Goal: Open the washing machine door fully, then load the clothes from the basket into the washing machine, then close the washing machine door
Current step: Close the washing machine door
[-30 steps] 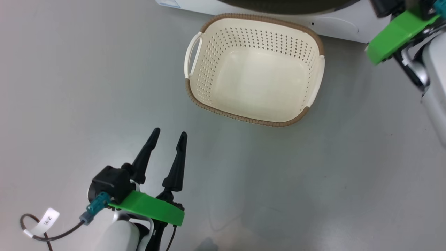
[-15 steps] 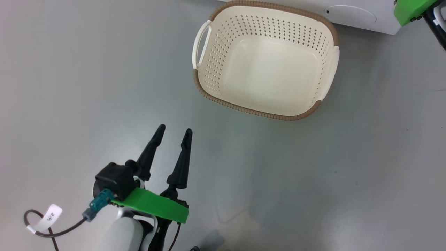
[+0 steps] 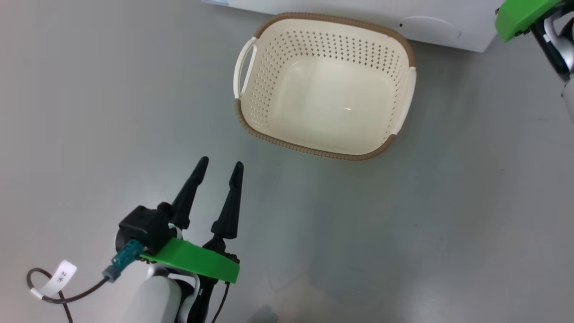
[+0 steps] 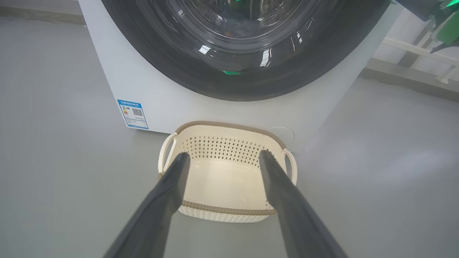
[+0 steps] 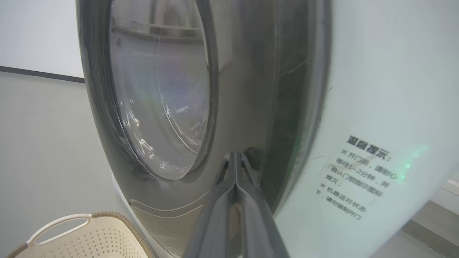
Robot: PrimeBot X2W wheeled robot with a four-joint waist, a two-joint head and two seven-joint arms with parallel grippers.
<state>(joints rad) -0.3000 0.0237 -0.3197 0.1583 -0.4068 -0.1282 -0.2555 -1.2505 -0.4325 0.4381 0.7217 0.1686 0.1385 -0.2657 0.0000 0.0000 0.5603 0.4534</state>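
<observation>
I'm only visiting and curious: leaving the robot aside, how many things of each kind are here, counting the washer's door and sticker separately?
Washing machine: 1
Round black door: 1
Blue sticker: 1
Laundry basket: 1
Total: 4

The washing machine door (image 4: 247,71) cropped at top; blue label (image 4: 133,114) unreadable

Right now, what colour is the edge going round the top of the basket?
Brown, woven-looking rim on the cream basket; head view shows it best.
</observation>
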